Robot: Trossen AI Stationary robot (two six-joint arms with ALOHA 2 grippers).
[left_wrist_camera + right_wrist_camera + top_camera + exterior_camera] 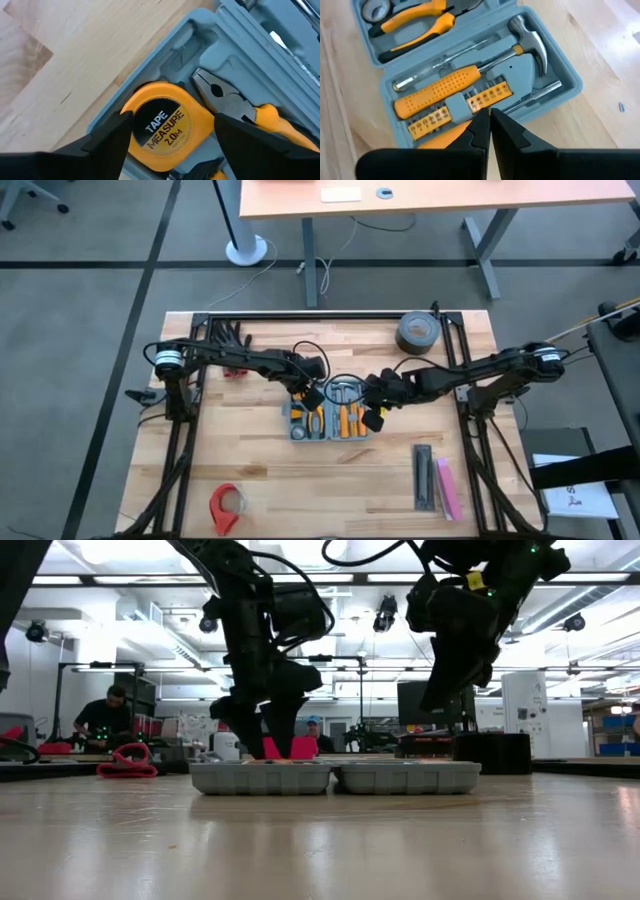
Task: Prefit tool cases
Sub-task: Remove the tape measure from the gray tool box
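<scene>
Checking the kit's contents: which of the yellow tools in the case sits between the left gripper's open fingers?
The round tape measure, straddled by the left gripper; the pliers lie beside it.

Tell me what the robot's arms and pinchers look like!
Both arms are dark and jointed, with black cables looping along them. The left arm and right arm each have a pale round band near the base. Left gripper and right gripper have black, wedge-shaped fingers.

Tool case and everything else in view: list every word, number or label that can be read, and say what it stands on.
"TAPE MEASURE 2.0M": on the black-and-yellow face of the yellow tape measure lying in the tool case, between the left gripper's open fingers.
Marks on the white paper at the table's right edge: too small to read.
</scene>
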